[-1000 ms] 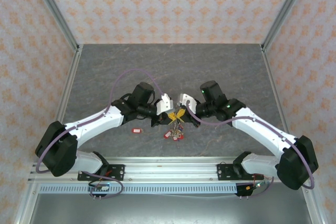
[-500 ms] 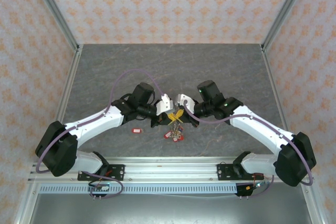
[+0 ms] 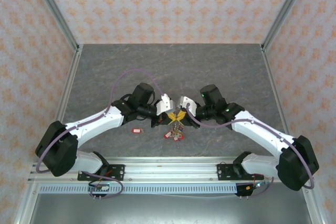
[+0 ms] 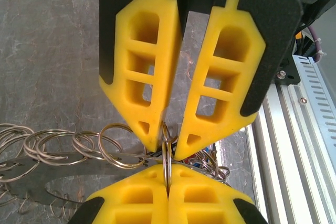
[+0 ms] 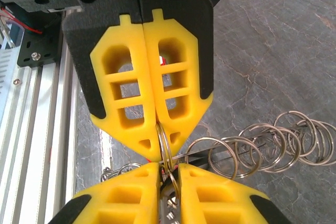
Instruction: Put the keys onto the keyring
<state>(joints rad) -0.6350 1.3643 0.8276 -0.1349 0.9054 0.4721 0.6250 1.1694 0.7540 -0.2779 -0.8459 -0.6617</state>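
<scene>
Left pincer [image 4: 168, 182] clamps a split ring [image 4: 167, 153] of the keyring [image 3: 174, 132] at mid-surface [image 3: 210, 66]. Right pincer [image 5: 168, 177] stands narrowly parted around it. This looks like ring-prying. Next calls for spreading the coil, then fetching the red-tagged key [image 3: 137, 130].

The fingers [image 4: 231, 72] are yellow plastic, matt and faintly grainy, moulded as open lattice. Their backing [image 4: 270, 51] is black plastic with a dull, fine-textured finish. The keyring [image 4: 167, 156] is bright polished steel wire, its coiled loops smooth and catching the light. The surface [image 4: 52, 51] looks like grey stone, veined and matt with only a slight sheen. The rail [image 4: 294, 129] is bare aluminium, satin and ribbed. The arm shells [image 3: 94, 124] are smooth white plastic. A small tag [image 3: 137, 130] is red plastic. The walls [image 3: 168, 9] look like matt patterned paper.
</scene>
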